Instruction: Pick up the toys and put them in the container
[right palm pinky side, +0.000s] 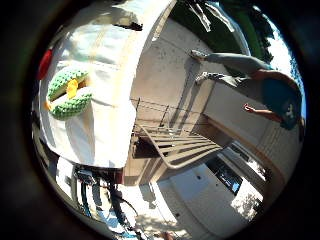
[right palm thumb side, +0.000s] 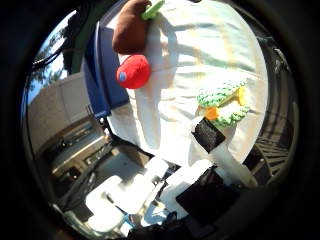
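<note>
A green knitted toy (right palm thumb side: 225, 98) with yellow and orange parts lies on the white cloth (right palm thumb side: 190, 50) of a table. It also shows in the little finger side view (right palm pinky side: 68, 92). A red round toy (right palm thumb side: 133, 71) lies at the cloth's edge beside a blue container (right palm thumb side: 100, 75). A brown toy (right palm thumb side: 130, 28) with a green bit lies next to the red one. My hand (right palm thumb side: 165, 190) is above the table's edge, away from the toys. Its white and black fingers (right palm thumb side: 214, 138) reach out loosely toward the green toy and hold nothing.
A slatted metal seat stands on the concrete floor beside the table. Paving and a low wall (right palm pinky side: 240, 120) lie beyond it. A red toy's edge (right palm pinky side: 45, 63) shows at the cloth's border.
</note>
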